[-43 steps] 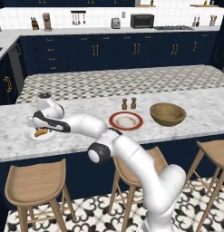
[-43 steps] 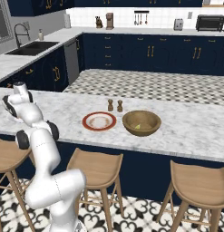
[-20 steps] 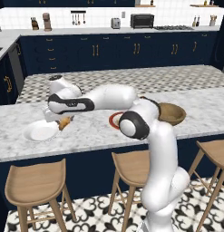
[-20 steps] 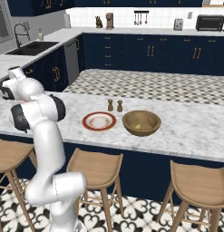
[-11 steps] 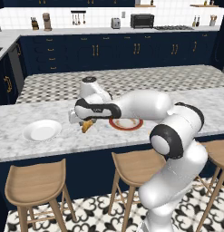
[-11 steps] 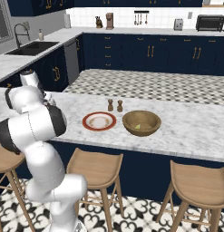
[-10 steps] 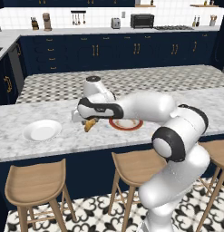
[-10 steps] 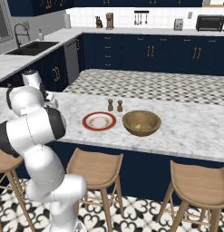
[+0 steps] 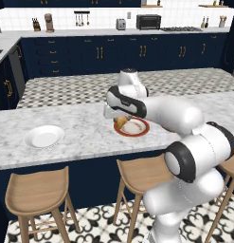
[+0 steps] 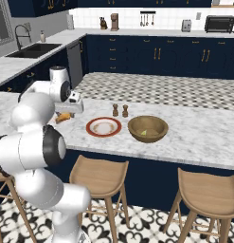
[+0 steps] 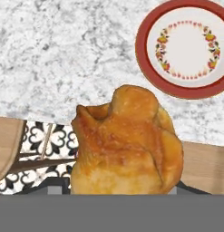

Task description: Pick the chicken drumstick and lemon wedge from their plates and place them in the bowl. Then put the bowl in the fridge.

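Note:
My gripper point(image 9: 119, 118) is shut on the chicken drumstick point(image 9: 121, 123), golden-brown, and holds it high above the counter at the left edge of the red-rimmed plate point(image 9: 133, 127). Up close in the hand view, the drumstick point(image 11: 127, 140) hides the fingertips, with the red-rimmed plate point(image 11: 183, 47) bare beyond it. The plain white plate point(image 9: 44, 136) lies bare at the counter's left. The wooden bowl point(image 10: 147, 128) stands right of the red-rimmed plate point(image 10: 103, 126), and a tiny pale lemon wedge point(image 10: 144, 133) lies inside it. The fridge is out of view.
Two small brown pepper shakers point(image 10: 119, 110) stand just behind the red-rimmed plate and the bowl. Wooden stools point(image 10: 102, 176) line the near side of the marble island point(image 10: 199, 137). Navy cabinets and a back counter run along the far wall.
The arm has swung right from the white plate, carrying the drumstick over the counter to the red-rimmed plate's edge. The white plate is left bare.

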